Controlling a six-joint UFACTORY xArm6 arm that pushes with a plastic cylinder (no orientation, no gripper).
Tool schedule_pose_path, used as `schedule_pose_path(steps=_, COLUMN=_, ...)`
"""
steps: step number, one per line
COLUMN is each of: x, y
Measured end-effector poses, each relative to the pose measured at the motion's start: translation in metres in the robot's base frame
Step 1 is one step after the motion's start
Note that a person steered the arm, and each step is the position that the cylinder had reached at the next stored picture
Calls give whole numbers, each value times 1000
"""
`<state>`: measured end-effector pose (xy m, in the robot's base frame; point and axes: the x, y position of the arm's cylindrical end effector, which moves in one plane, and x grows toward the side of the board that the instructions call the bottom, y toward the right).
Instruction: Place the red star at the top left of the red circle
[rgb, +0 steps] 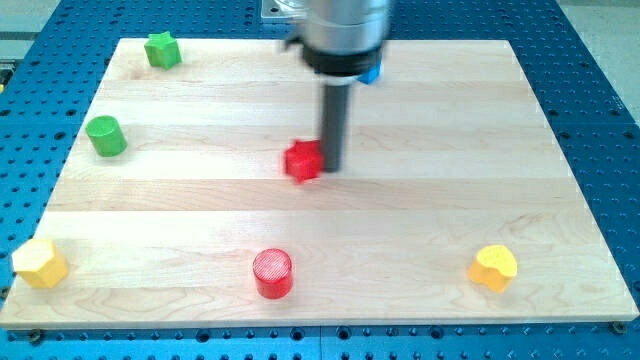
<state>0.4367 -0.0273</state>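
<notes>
While my tip (331, 166) of the plain dark rod, grasping nothing, touches the red star-shaped block (303, 160), the ribbed red circle block (272, 273) sits below on the pale wooden board (430, 190).

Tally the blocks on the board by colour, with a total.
Red: 2, the red star beside my tip and the red circle.
Green: 2, a green star and a green cylinder.
Yellow: 2, at the lower left and lower right.
Blue: 1, mostly hidden behind the arm.
Total: 7

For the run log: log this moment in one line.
my tip touching red star on its right | red circle below, apart | placement not done
</notes>
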Motion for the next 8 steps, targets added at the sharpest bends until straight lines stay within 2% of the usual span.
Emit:
schedule_pose_path(steps=1, x=-44, y=-19)
schedule_pose_path(steps=2, x=3, y=-79)
schedule_pose_path(steps=3, x=32, y=-38)
schedule_pose_path(steps=4, x=-20, y=-74)
schedule_pose_path(steps=5, x=-22, y=9)
schedule_pose_path(steps=6, x=35, y=0)
schedule_pose_path(steps=7, x=26, y=-62)
schedule_pose_path(steps=8, x=70, y=-68)
